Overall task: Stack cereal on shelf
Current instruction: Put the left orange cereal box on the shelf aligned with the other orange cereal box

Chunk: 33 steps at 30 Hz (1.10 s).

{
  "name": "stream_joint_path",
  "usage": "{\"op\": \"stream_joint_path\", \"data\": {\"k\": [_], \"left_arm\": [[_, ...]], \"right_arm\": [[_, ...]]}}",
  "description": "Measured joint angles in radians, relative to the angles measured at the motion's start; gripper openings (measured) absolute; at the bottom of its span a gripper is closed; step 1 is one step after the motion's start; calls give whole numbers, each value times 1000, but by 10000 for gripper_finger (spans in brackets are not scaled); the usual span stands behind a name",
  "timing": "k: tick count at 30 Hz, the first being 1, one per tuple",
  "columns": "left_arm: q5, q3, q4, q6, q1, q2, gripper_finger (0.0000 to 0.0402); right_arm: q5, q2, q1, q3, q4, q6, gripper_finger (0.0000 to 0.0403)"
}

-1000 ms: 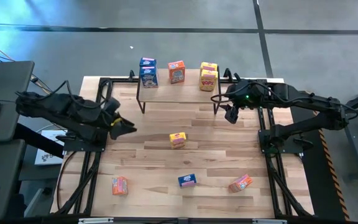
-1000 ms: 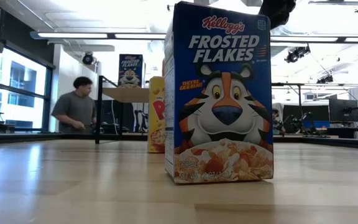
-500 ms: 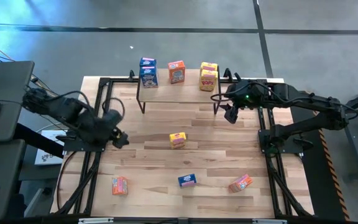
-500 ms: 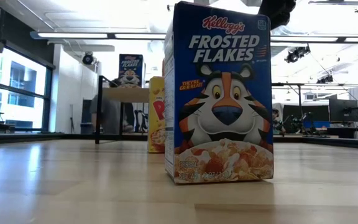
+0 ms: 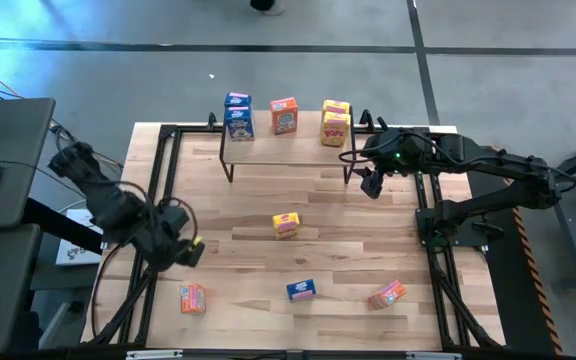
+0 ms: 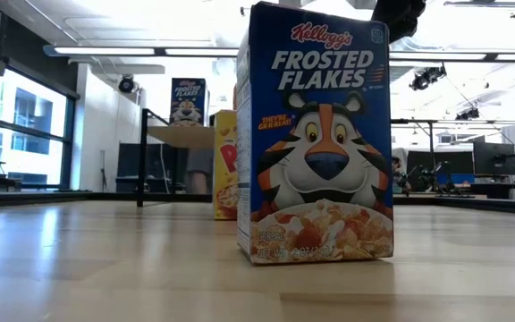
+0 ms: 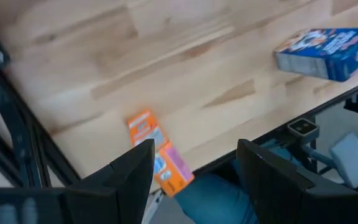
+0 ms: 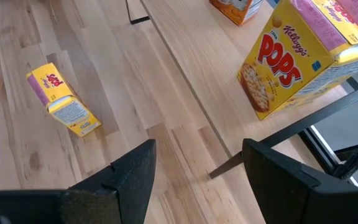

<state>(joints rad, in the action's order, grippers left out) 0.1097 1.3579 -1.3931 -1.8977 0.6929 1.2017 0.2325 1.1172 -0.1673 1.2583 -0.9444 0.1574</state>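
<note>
The shelf (image 5: 288,145) stands at the table's far edge. On it are two blue cereal boxes (image 5: 238,115) one behind the other, an orange one (image 5: 284,116) and two yellow ones (image 5: 335,122) one behind the other. Loose on the table are a yellow box (image 5: 286,224), a blue box (image 5: 301,290), an orange-red box (image 5: 388,294) and an orange box (image 5: 192,298). My left gripper (image 5: 190,250) hangs open over the near left part of the table, above and just beyond the orange box (image 7: 159,152). My right gripper (image 5: 372,185) hovers open beside the shelf's right end, holding nothing.
Black frame rails (image 5: 158,200) run along the table's left and right sides. In the low view the blue box (image 6: 316,134) stands upright close to the camera, with a yellow box (image 6: 225,165) and the shelf (image 6: 181,134) behind it. Bare wood lies between the loose boxes.
My left gripper has swung from the table's left middle toward the near edge, tipping to point more steeply down and rolling about its own line, and now hangs near the orange box. A person seen beyond the table has walked behind the shelf. No box has moved.
</note>
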Motion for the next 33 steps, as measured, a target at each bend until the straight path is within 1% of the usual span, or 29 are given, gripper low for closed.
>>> {"op": "stream_joint_path", "data": {"k": [3,6,11,14,18,21,25,29,33], "left_arm": [[-5,0,1,-100,52,23,220],[-42,0,4,-189,98,47,220],[-86,0,17,-294,159,85,220],[-91,0,69,-339,183,102,220],[-89,0,179,-329,198,126,220],[-68,0,264,-295,202,148,220],[-31,0,338,-242,205,181,220],[-14,0,366,-220,205,199,220],[21,0,366,-241,207,200,220]], "right_arm": [[0,0,0,0,0,0,232],[0,0,0,0,0,0,232],[0,0,0,0,0,0,232],[0,0,0,0,0,0,232],[0,0,0,0,0,0,232],[0,0,0,0,-1,-2,232],[0,0,0,0,-1,-8,232],[0,0,0,0,-1,-8,232],[0,0,0,0,0,-8,232]]}}
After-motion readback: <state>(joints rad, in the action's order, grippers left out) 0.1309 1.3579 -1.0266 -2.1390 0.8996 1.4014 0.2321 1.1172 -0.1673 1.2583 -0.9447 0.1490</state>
